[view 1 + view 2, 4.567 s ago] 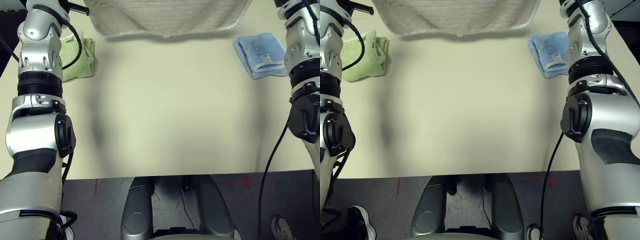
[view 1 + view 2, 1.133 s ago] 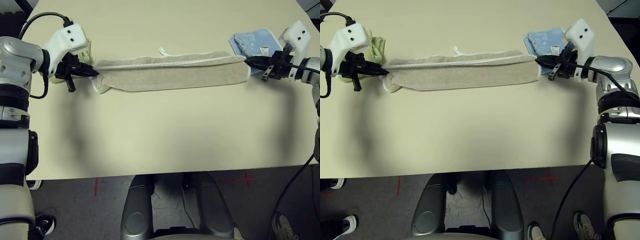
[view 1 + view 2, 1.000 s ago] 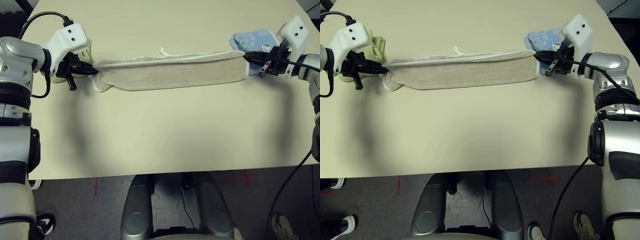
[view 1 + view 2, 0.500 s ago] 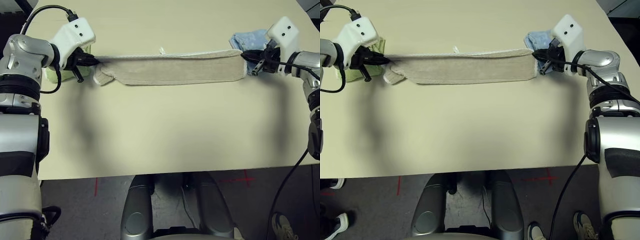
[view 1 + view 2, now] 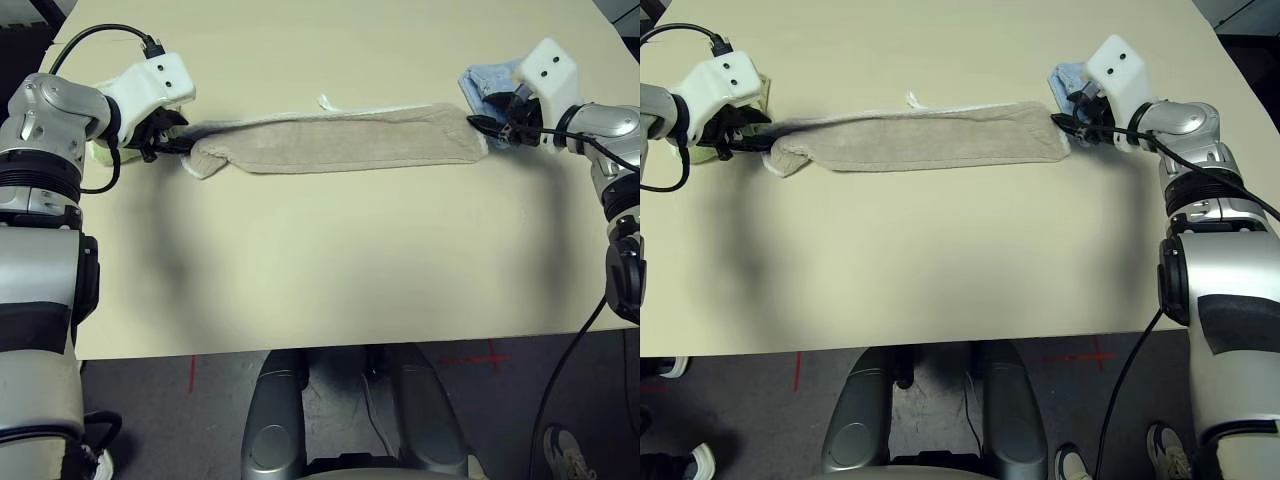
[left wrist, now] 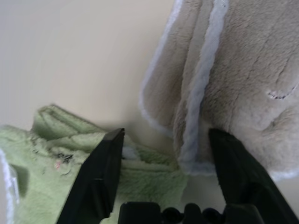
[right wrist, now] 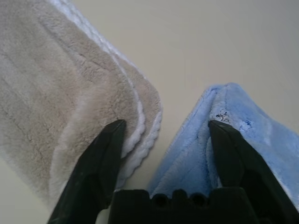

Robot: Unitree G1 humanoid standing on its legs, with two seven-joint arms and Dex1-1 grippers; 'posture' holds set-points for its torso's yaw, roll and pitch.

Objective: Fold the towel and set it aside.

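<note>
Silver forearms with black joint bands are framing both edges; white housings are capping each black-fingered hand, trailing black cables.

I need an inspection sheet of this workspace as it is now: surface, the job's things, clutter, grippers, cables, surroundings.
Surface: beige table, flat, bare in front.
Job's things: beige towel lying folded into a long strip across the far side.
Clutter: green towel at the strip's left end; blue towel at its right end.
Grippers: left gripper and right gripper each at one end of the strip, jaws open, holding nothing.
Cables: black cables along both arms.
Surroundings: dark floor with red marks; a shoe.
</note>
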